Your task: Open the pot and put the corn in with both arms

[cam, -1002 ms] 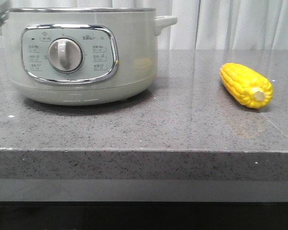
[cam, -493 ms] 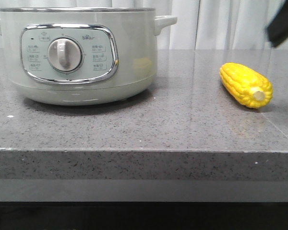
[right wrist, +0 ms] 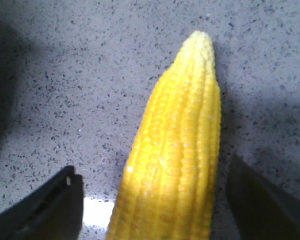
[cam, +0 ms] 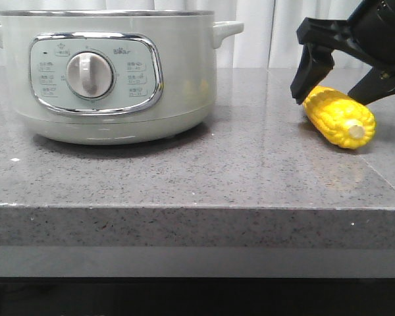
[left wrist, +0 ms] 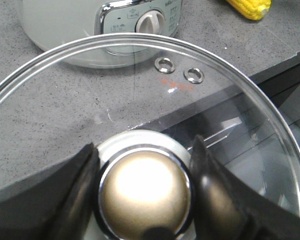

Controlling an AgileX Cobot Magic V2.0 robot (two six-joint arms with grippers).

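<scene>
Lid (left wrist: 140,55) off pot (cam: 108,72)

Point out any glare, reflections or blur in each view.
Front view: sharp; the polished counter mirrors the corn faintly. Left wrist view: bright glare on the lid knob, and the glass lid reflects. Right wrist view: soft focus on the corn, with a white glare patch beside it.

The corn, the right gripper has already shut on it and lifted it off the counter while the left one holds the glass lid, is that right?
Not quite. The right gripper is open, straddling the corn, which lies on the counter, as the front and right wrist views show. The left gripper does hold the glass lid by its knob.
</scene>
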